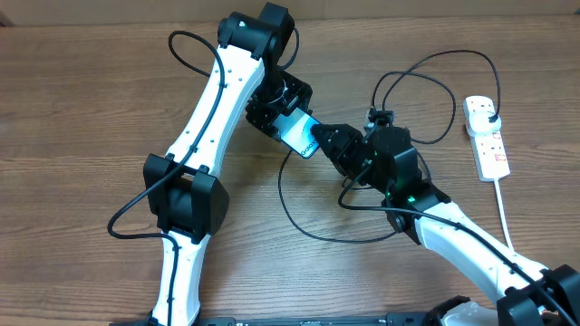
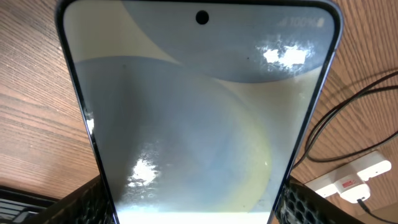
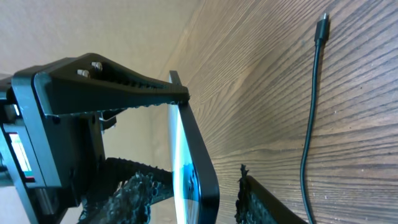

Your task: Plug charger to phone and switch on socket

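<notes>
The phone (image 1: 298, 135), screen glowing light blue, is held off the table face up. My left gripper (image 1: 286, 119) is shut on its long sides, and its fingers (image 2: 84, 205) press both edges of the phone (image 2: 199, 112). My right gripper (image 1: 318, 145) straddles the phone's free end. In the right wrist view the phone (image 3: 200, 168) stands between the jaws of the right gripper (image 3: 199, 202), with a gap to the finger (image 3: 264, 199) at its back. The charger cable (image 1: 299, 226) loops on the table with its connector tip (image 3: 322, 25) lying free. The socket (image 1: 488, 138) lies at the right.
A white plug (image 1: 489, 111) sits in the socket, whose white cord (image 1: 504, 208) runs toward the front edge. The socket (image 2: 348, 182) also shows in the left wrist view. Black cable loops (image 1: 426, 81) lie behind my right arm.
</notes>
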`<state>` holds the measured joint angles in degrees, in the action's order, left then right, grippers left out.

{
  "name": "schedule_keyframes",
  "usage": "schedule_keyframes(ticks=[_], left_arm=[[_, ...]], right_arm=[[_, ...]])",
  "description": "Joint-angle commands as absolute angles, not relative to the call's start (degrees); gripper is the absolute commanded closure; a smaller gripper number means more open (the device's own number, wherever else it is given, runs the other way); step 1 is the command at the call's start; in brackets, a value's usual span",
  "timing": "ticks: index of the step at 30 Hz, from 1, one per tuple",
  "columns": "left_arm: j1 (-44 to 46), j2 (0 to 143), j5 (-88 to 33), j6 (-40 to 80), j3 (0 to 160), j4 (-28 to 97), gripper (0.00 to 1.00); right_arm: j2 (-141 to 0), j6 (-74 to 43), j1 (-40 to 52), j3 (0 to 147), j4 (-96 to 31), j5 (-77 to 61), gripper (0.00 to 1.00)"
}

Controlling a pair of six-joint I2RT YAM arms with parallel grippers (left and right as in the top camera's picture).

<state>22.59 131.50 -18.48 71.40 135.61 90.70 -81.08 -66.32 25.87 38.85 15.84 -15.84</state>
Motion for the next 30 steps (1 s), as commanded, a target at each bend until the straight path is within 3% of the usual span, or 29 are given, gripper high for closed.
schedule_keyframes(ticks=[1,11,21,30], left_arm=[[23.5,129.2,-19.5,73.6,137.0,90.8,0.3],[24.8,129.2,-19.5,74.0,137.0,90.9,0.3],[24.8,129.2,-19.5,75.0,137.0,91.1,0.29],[24.8,129.2,-19.6,75.0,137.0,91.0,0.29]], right_arm=[[-82.2,-66.8,27.3,40.3,16.3,-13.7,0.57],[-85.0,-67.5,28.7,40.3,20.6,-13.3,0.62],[-85.0,-68.1,28.7,40.3,20.8,-13.0,0.74],[-85.0,-71.6,28.7,40.3,20.9,-12.7,0.74]])
